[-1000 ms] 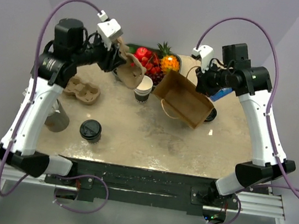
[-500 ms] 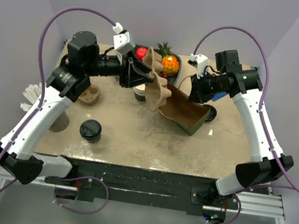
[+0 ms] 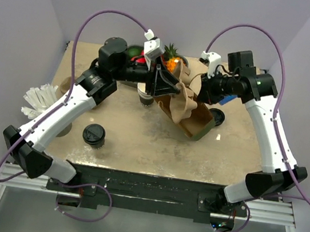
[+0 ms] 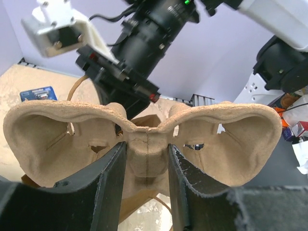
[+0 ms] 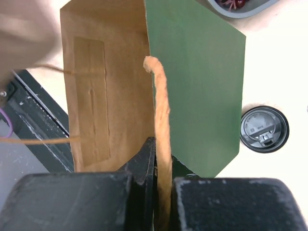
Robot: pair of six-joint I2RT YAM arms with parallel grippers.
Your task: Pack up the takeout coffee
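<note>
A: Left jaws?
B: Part-spread, clamping the centre rib of a moulded pulp carrier (image 4: 144, 139): tan, fibrous, two scalloped wells.
A: Right jaws?
B: Pressed together on the twisted paper handle (image 5: 161, 106) of a bag (image 5: 192, 72): flat brown and green panels.
A: Coffee?
B: Coffee (image 3: 93, 134): whitish paper cups, lidless, upright on the bench (image 3: 139, 143), close to the bag.

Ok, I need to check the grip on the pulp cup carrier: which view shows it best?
Left wrist: the cup carrier fills it, the left gripper clamped on its middle ridge. The top view shows it small, a tan shape over the paper bag. The right wrist view gives at most a tan blur, top left.
</note>
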